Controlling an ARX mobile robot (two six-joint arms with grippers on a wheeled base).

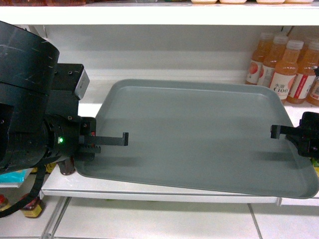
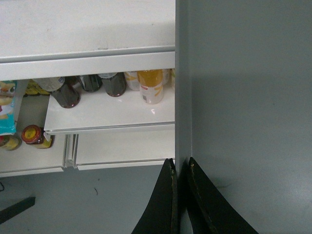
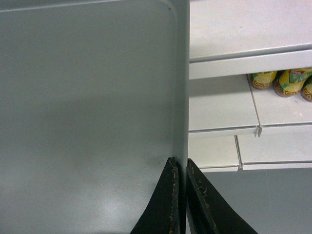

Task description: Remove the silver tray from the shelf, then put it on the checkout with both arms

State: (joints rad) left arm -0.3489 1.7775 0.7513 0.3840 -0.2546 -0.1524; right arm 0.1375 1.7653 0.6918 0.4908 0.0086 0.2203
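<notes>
One silver tray [image 1: 199,134] overhangs the shelf's [image 1: 149,188] front edge; left gripper [image 2: 180,170] and right gripper [image 3: 179,168] each pinch one side rim.

Matt, seemingly metal silver tray [image 1: 199,134]

Right hand [image 1: 286,133] cut off at frame edge; bottle labels [image 1: 280,92] too blurry.

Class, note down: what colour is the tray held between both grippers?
Plain matte grey-green, unpatterned; the silver tray shows best in the head view.
</notes>
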